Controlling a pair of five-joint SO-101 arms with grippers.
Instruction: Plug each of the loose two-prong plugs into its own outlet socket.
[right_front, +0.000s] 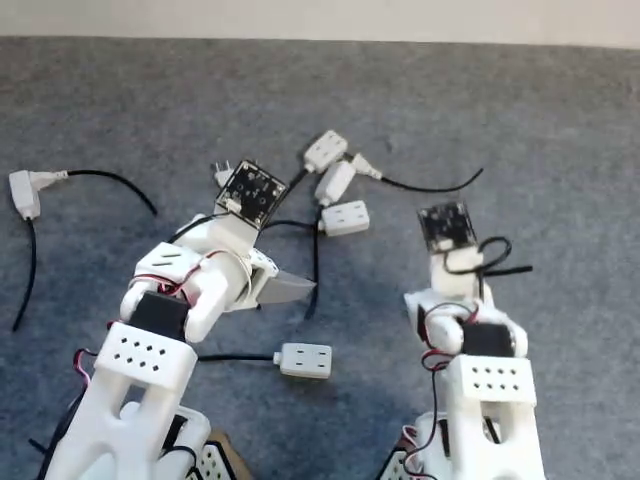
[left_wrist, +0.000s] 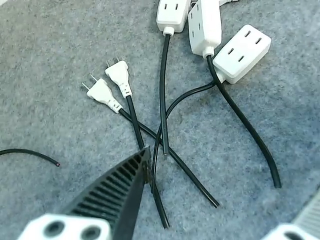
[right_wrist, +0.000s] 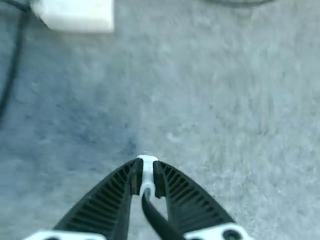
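A white two-prong plug (right_wrist: 146, 170) on a black cord (right_wrist: 156, 222) is clamped in the right end effector (right_wrist: 146, 187), and the left end effector (right_front: 282, 290) is seen open near two loose white plugs (left_wrist: 100, 91) at the middle of the grey tabletop (right_front: 560, 130).

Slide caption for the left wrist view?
Two loose plugs lie side by side on grey carpet, black cords crossing, near three white sockets.

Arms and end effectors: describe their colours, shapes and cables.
Left arm and right arm: white blocky shells with rows of small holes, red and black wires at the joints, a dark camera board at each wrist. Ribbed black wedge fingers.
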